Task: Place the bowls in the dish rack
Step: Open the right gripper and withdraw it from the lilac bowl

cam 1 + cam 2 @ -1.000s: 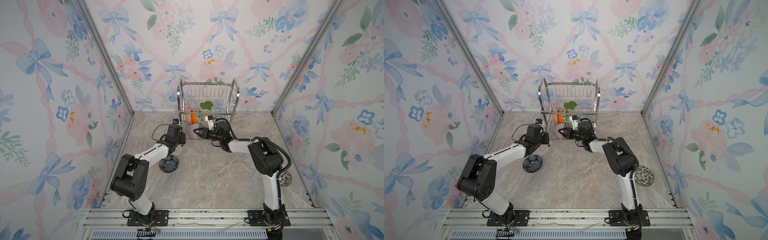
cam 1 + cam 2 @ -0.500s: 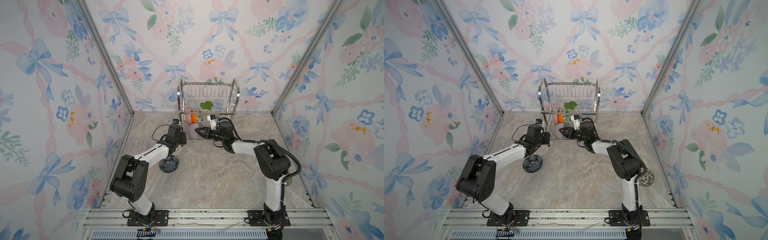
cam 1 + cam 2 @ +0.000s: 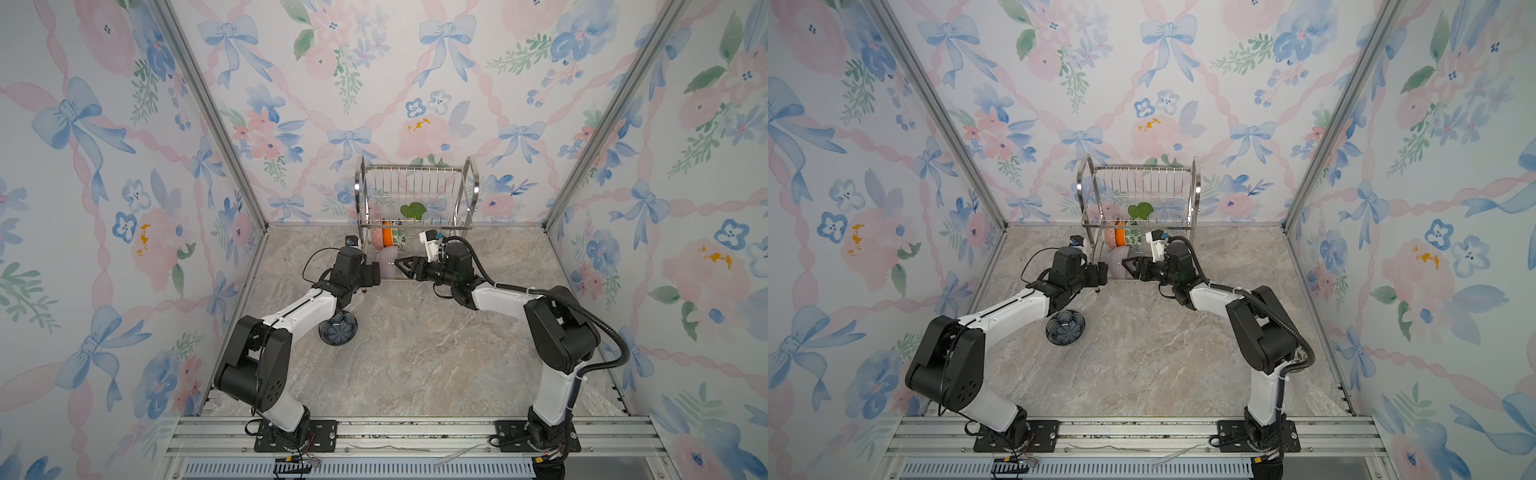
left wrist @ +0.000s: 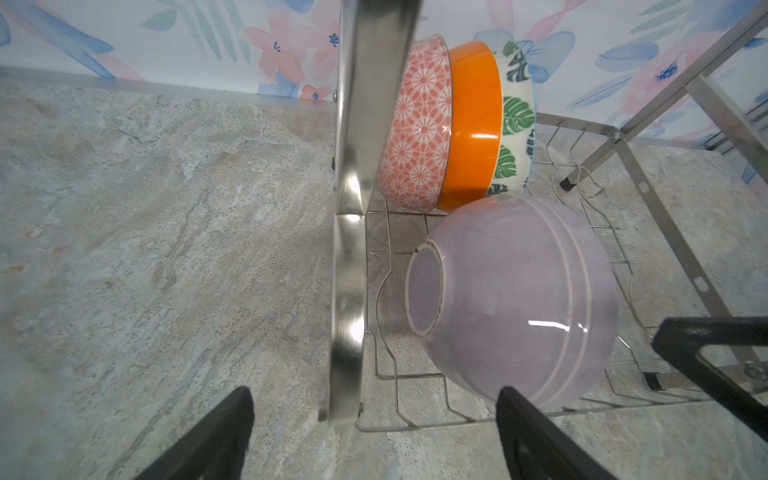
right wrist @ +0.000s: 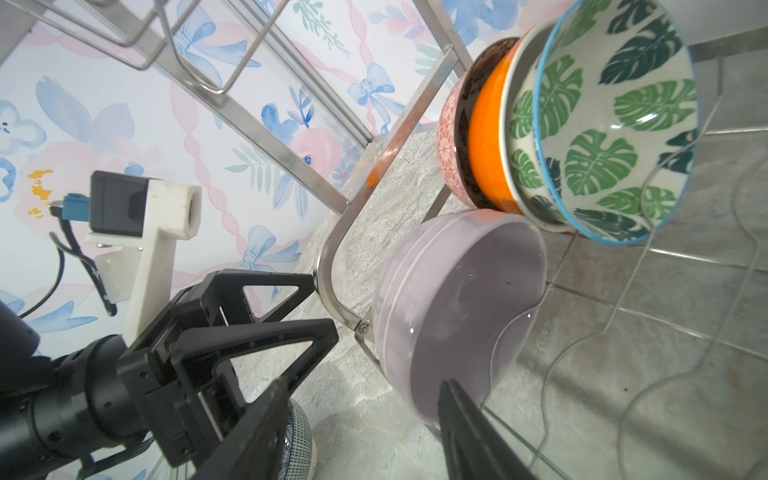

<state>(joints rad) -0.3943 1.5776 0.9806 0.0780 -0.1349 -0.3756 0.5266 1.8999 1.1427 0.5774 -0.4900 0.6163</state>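
The dish rack (image 3: 415,168) (image 3: 1138,168) stands at the back wall. Pink-patterned (image 4: 415,124), orange (image 4: 473,124) and green leaf-print (image 5: 615,124) bowls stand on edge in its lower tier. A lilac bowl (image 3: 388,266) (image 4: 519,299) (image 5: 457,307) lies on its side on that tier's front wires. My left gripper (image 3: 376,274) (image 4: 374,395) is open, straddling the rack's side frame, with one finger at the bowl's base side. My right gripper (image 3: 401,266) (image 5: 365,386) is open at the bowl's mouth, with one finger over its rim. A dark blue bowl (image 3: 338,328) (image 3: 1065,326) sits on the floor.
The rack's flat steel side frame (image 4: 353,208) runs between my left fingers. The dark blue bowl lies partly under my left forearm (image 3: 303,309). Patterned walls close in the marble floor (image 3: 415,353) on three sides.
Both grippers have spread their jaws wide beside the lilac bowl, which stays on the lower tier. The right arm's elbow has swung out to the right.
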